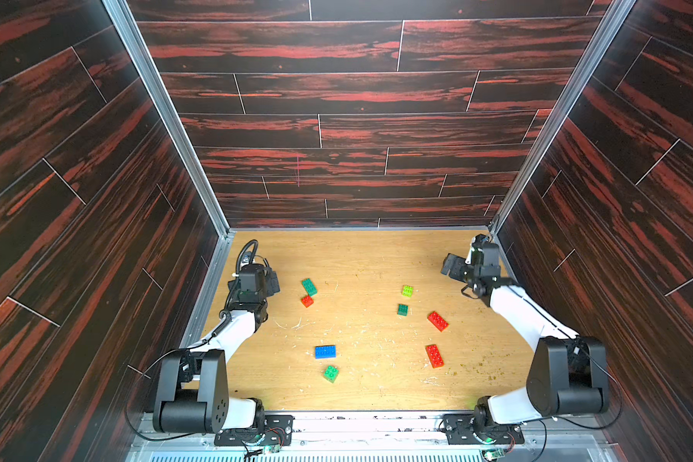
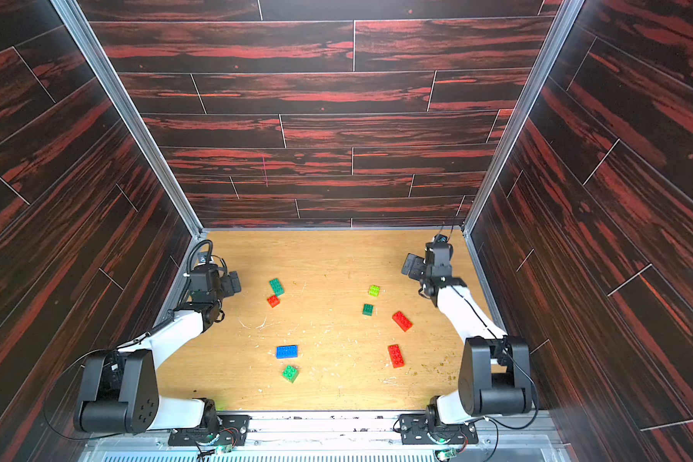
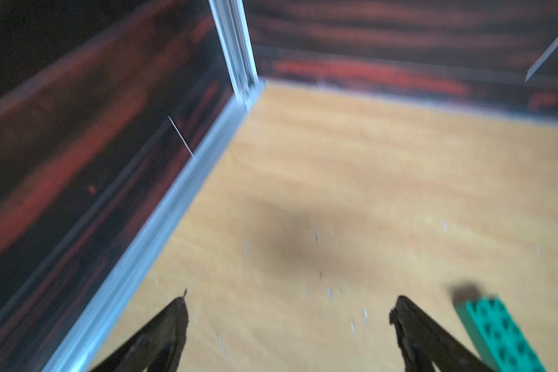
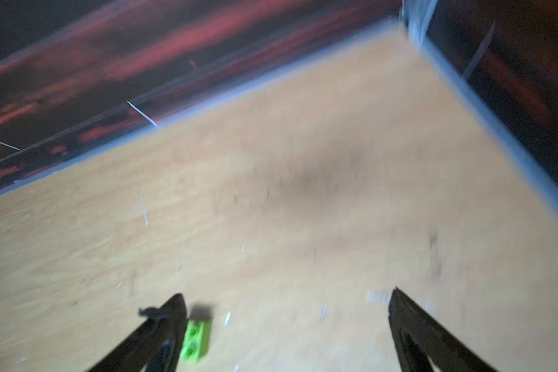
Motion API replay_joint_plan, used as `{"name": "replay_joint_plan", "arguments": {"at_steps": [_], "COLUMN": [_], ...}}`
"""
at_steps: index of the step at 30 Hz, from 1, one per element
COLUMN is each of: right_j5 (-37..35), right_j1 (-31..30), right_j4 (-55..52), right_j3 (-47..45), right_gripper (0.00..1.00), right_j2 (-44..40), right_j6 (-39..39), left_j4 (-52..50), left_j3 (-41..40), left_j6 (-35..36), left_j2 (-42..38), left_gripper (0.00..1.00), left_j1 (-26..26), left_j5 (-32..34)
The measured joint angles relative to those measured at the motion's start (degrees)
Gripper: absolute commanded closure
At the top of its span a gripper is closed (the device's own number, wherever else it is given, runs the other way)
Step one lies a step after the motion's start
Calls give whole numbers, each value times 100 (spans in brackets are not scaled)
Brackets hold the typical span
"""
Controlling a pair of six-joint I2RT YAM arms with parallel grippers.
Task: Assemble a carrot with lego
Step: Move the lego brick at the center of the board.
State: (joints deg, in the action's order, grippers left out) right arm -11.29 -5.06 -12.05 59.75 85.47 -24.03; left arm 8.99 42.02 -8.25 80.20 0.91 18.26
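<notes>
- table (image 1: 357,256): lower middle of the frame in both top views, with walls at the left, right and back; eight bricks lie singly on it.
- brick 1 (image 1: 309,287): left of centre.
- brick 2 (image 1: 307,301): just below brick 1, at its lower end.
- brick 3 (image 1: 407,291): right of centre, level with brick 1.
- brick 4 (image 1: 402,309): just below brick 3, apart from it.
- brick 5 (image 1: 437,321): lower right of brick 4.
- brick 6 (image 1: 434,355): below brick 5, apart from it.
- brick 7 (image 1: 325,351): well below brick 2.
- brick 8 (image 1: 331,373): just below brick 7.
- left gripper (image 1: 273,281): left of brick 1.
- right gripper (image 1: 451,266): upper right of brick 3.
</notes>
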Motion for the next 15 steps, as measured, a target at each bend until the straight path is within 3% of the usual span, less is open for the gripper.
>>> {"name": "replay_joint_plan", "arguments": {"at_steps": [7, 15], "right_j5": [750, 1217], "right_j1": [-140, -289], "right_j4": [-2026, -2789], "right_j3": [37, 17], "right_gripper": [12, 13], "right_j2": [72, 531], "right_j6": [-1864, -2686], "left_j4": [-1078, -1517], "left_j3": [474, 778], "left_j6": [-151, -186], "left_j2": [-55, -52], "left_gripper": [1, 1], "left_j1": [321, 463], "left_j5": [-498, -1119]}}
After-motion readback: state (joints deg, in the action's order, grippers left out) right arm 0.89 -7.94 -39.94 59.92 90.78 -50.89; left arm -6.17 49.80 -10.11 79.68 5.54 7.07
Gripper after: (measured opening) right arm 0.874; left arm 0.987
